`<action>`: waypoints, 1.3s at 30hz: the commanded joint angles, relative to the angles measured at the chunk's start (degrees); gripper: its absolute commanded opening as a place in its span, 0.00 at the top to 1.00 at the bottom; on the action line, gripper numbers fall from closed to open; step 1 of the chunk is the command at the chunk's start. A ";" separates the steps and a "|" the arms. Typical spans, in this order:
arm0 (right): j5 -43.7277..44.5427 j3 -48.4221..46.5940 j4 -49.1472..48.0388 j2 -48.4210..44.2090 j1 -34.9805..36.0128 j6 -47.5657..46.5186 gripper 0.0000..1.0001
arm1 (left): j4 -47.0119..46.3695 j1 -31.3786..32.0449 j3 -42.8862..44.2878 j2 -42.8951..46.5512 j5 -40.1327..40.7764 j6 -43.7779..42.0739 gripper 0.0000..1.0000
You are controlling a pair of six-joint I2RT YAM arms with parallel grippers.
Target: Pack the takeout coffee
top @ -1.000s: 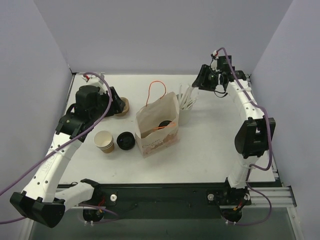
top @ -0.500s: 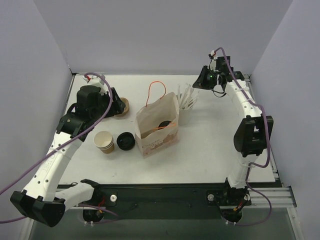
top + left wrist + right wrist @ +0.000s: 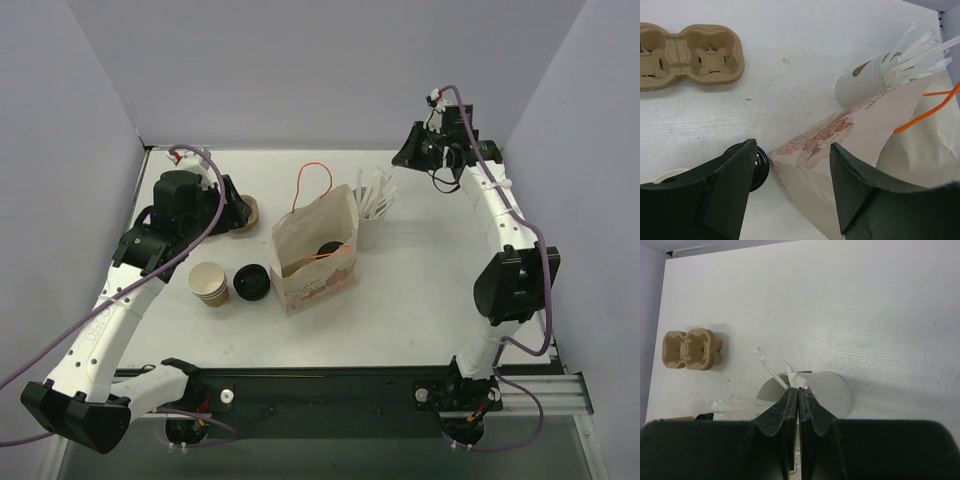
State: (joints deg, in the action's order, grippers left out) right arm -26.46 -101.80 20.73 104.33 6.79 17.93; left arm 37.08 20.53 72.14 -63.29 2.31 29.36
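Note:
The takeout coffee (image 3: 328, 248) stands inside the open paper bag (image 3: 312, 252); only its round black lid shows. In the left wrist view the bag (image 3: 865, 135) hides it. My left gripper (image 3: 226, 206) is open and empty, left of the bag, and its jaws (image 3: 790, 175) frame the bag's near corner. My right gripper (image 3: 402, 157) is raised at the back right, above the white cup of wrapped straws (image 3: 371, 218). It is shut (image 3: 800, 390) on the tip of a white wrapped straw (image 3: 801, 379).
A stack of lidless tan paper cups (image 3: 208, 283) and a loose black lid (image 3: 252, 282) lie left of the bag. A brown pulp cup carrier (image 3: 246, 213) sits by the left gripper and shows in both wrist views (image 3: 690, 55) (image 3: 690, 349). One of the bag's orange handles (image 3: 313, 185) stands up.
My right gripper has moved up and shut, still above the straw cup. The left arm, bag and cups have not moved.

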 commanded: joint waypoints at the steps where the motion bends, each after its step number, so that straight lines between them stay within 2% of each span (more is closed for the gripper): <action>1: 1.58 -2.17 1.15 -4.57 -0.19 -1.32 0.95 | -0.61 -0.06 2.92 0.88 -1.34 0.17 0.31; 5: 4.04 -4.46 3.70 -7.65 -0.20 -0.01 0.98 | 0.27 0.03 3.62 0.80 -2.31 0.69 0.31; 8: 4.31 -5.42 4.23 -11.42 -0.02 1.92 1.00 | -0.08 0.12 3.54 1.85 -6.34 0.69 0.30; 13: 6.60 -6.22 7.39 -19.77 1.21 2.81 1.00 | 0.63 0.38 3.27 5.27 -8.80 0.08 0.30; 20: 9.23 -9.29 10.38 -28.21 5.60 -0.79 1.00 | 0.89 1.70 2.04 10.20 -7.94 -0.71 0.30; 25: 9.93 -12.19 12.31 -30.59 13.41 -2.99 1.00 | 1.85 3.72 3.27 11.96 -6.00 -2.91 0.30; 29: 15.72 -11.67 12.66 -30.95 21.06 -4.75 1.00 | 2.91 4.95 4.15 12.83 -3.63 -4.58 0.29; 35: 21.26 -7.72 13.02 -27.44 31.25 -5.98 1.00 | 3.61 6.79 5.12 13.19 -1.17 -6.42 0.27; 39: 21.71 -7.89 12.58 -22.78 35.83 -5.98 1.00 | 3.96 7.50 5.21 13.36 -0.29 -7.22 0.27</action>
State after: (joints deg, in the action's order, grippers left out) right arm -7.86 -109.97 34.15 77.67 39.07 13.17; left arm 41.06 27.31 74.78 -50.89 -0.01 24.21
